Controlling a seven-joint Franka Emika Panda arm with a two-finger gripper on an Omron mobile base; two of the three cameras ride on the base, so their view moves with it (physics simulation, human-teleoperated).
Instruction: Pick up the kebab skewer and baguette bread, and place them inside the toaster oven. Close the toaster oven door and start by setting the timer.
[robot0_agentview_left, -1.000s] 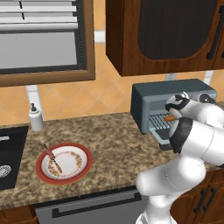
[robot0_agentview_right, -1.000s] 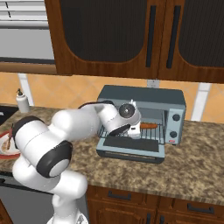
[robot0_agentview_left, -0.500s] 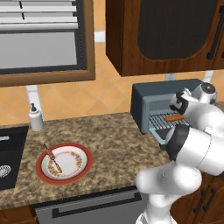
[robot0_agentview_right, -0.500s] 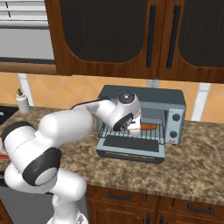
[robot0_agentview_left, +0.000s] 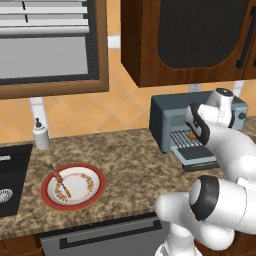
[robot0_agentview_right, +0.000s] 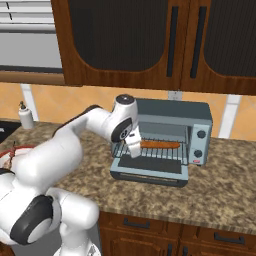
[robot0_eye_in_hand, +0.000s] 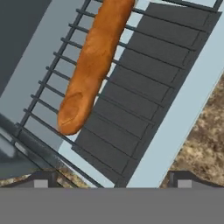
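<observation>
The two-finger gripper (robot0_agentview_right: 134, 148) stands with its jaws spread wide and empty, at the centre of the right base view, above the lowered blue-grey door with dark glass (robot0_agentview_right: 149, 166) of the boxy blue-grey toaster oven (robot0_agentview_right: 196, 111). The long orange-brown baguette bread (robot0_eye_in_hand: 92, 61) lies free on the wire rack (robot0_eye_in_hand: 131, 76), in the upper left of the hand view. In the lower left of the left base view, the thin kebab skewer with red and orange chunks (robot0_agentview_left: 59, 180) rests on the round red-rimmed plate (robot0_agentview_left: 93, 195) upon the speckled brown counter (robot0_agentview_left: 132, 165).

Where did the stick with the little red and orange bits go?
The kebab skewer lies on the red-rimmed plate on the counter, left of the toaster oven and near the sink.
</observation>
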